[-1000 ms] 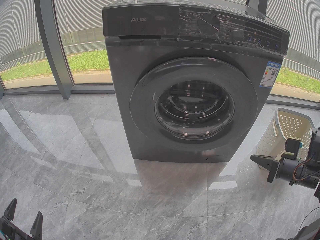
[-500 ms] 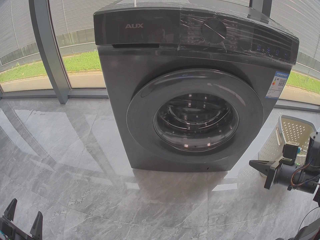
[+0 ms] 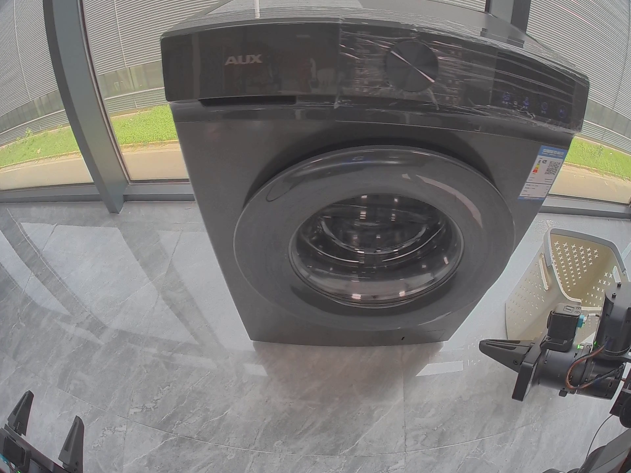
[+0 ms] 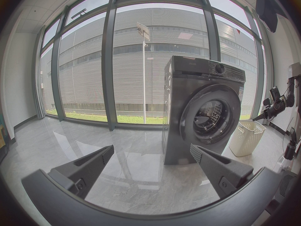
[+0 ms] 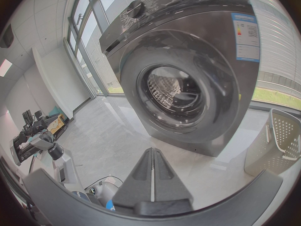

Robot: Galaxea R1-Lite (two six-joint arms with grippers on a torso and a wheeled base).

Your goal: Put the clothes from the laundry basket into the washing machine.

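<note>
Over the grey floor (image 3: 164,362), I'm holding my right gripper (image 3: 486,345) pinched, left gripper (image 3: 51,410) spread; the washing machine (image 3: 217,152) door (image 3: 263,244), closed, could be blocking loading.

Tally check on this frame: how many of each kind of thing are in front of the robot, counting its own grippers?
Dark grey front-loading washing machine: 1
Cream perforated plastic laundry basket: 1
Black grippers: 2, namely the left gripper, open, and the right gripper, shut
Total: 4

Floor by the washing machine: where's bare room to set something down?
Bare floor lies left of the washing machine, out to the window, and before its door. Crowded on its right: the laundry basket stands close beside it, with the right gripper in front.
</note>
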